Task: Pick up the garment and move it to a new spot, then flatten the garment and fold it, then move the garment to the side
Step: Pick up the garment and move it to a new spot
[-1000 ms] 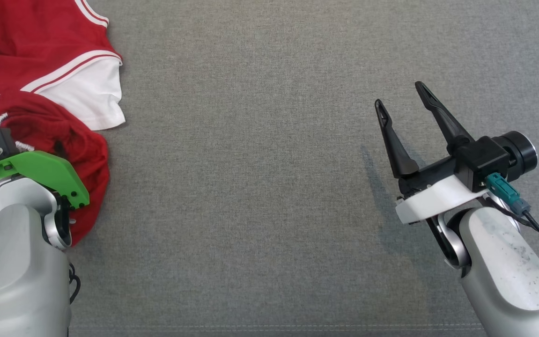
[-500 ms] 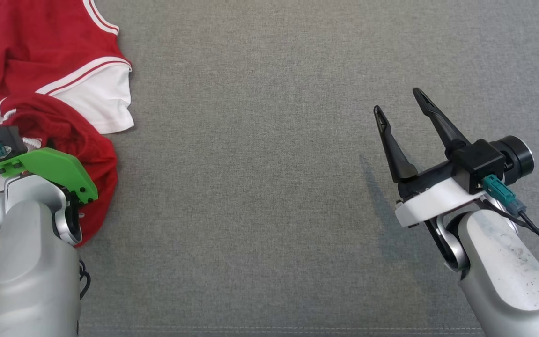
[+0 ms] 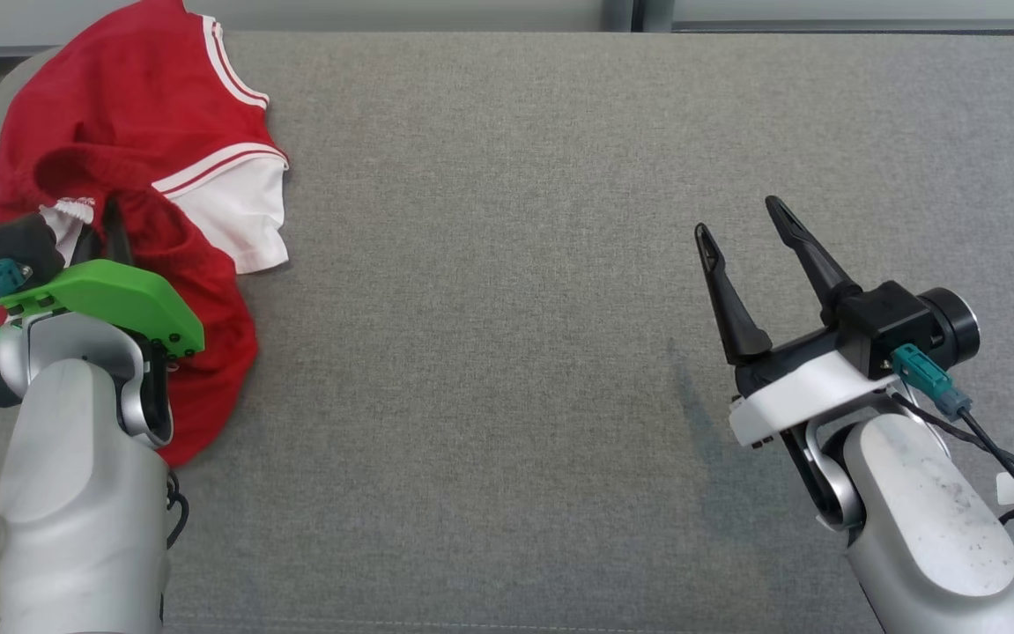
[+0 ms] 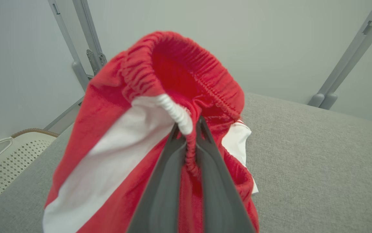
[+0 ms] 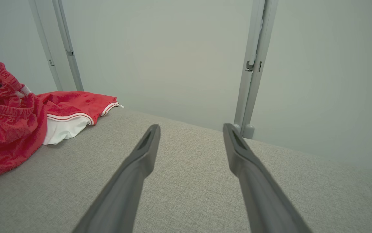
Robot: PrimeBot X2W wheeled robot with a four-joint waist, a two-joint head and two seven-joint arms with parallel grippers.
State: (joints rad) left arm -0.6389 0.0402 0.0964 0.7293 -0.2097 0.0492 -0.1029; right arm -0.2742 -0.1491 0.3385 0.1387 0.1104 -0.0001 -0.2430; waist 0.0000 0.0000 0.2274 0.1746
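The garment (image 3: pixel 119 114) is a pair of red shorts with white side panels and stripes, crumpled at the far left of the grey table. My left gripper (image 3: pixel 107 231) is shut on its elastic waistband. In the left wrist view the two fingers (image 4: pixel 169 161) pinch the red and white waistband (image 4: pixel 186 126), and the garment (image 4: pixel 160 71) bulges up above them, lifted off the table. My right gripper (image 3: pixel 737 218) hovers open over bare table at the right, far from the garment. Nothing is between its fingers (image 5: pixel 140 161), and the garment (image 5: pixel 8 129) lies off to their left.
The grey fabric table (image 3: pixel 507 264) stretches bare between the two arms, with its far edge (image 3: pixel 471 33) at the top. A pale perforated basket (image 4: pixel 1 158) stands beyond the table's left side. Grey frame posts (image 5: pixel 253 64) rise behind the table.
My left gripper has shut on the waistband and raised it, pulling the garment up. The head camera has shifted, bringing the table's far edge into view. The right gripper stays open.
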